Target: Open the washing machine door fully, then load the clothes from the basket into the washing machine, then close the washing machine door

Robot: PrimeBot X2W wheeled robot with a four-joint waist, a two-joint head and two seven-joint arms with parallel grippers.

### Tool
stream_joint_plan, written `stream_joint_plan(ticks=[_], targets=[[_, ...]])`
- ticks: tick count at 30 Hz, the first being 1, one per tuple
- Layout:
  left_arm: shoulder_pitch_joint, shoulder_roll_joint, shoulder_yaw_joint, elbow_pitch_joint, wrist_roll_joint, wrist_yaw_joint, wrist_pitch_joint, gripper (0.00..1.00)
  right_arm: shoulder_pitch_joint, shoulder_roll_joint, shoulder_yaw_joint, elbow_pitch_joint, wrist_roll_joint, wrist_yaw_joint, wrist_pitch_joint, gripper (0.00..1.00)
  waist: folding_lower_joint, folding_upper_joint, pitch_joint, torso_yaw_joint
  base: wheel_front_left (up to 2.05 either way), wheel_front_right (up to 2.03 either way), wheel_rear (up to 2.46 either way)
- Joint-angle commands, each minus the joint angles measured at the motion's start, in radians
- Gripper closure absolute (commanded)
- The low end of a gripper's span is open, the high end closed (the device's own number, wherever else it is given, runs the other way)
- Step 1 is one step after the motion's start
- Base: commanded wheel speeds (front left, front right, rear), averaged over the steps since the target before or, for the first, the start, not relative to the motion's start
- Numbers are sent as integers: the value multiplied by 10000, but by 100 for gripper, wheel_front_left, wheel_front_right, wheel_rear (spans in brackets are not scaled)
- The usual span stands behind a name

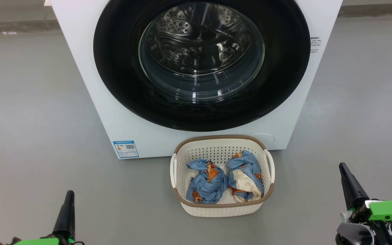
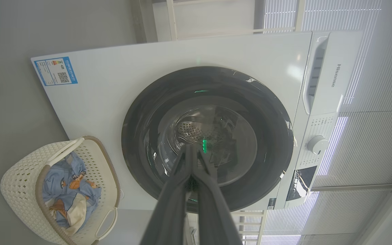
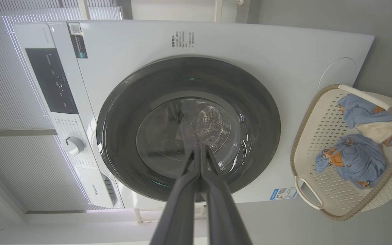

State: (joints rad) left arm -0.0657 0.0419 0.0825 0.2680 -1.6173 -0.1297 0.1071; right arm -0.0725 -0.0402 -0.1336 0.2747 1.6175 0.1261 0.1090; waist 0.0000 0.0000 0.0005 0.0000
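Left gripper (image 1: pixel 69 195): clenched tip to tip on nothing, well above the floor (image 1: pixel 29 119), aimed at the door (image 1: pixel 201 61).
Right gripper (image 1: pixel 344 168): also clenched and empty, level with my left one and well apart from it.
Door: ahead of both grippers and at about their height, in the gap between them. It looks shut, flush with the washer (image 1: pixel 114 126). Neither gripper touches it.
Drum (image 1: pixel 189 30): beyond the door, seen through it. I see no cloth inside.
Basket (image 1: pixel 223 211): on the floor ahead of my grippers and between them, well apart from both and somewhat nearer the right one. It sits just beside the washer's foot, below the door.
Clothes (image 1: pixel 206 183): two blue bundles side by side in the basket, one toward my left gripper, one toward my right. Both are untouched.
Done so far: nothing, as I judge it. The door is closed and both bundles are in the basket.
Left to do: everything. I must swing the door fully open, carry each bundle into the drum, then shut the door.
Step in hand: the very start, as I read it, with a gripper to be brought forward to the door's edge.
Unclear: I cannot make out a handle or which side the door hinges on.
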Motion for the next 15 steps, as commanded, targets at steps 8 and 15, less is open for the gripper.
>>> stream_joint_plan(ticks=[8,15], targets=[[-493,83,329,-173,100,-10,71,100,-425,-100,182,-241,-102,46,52,100,0,0,0,0,0,0,0],[278,-71,-64,384,-3,0,-10,0,259,144,22,435,7,0,-7,0,0,0,2,-1,0,0,0]])
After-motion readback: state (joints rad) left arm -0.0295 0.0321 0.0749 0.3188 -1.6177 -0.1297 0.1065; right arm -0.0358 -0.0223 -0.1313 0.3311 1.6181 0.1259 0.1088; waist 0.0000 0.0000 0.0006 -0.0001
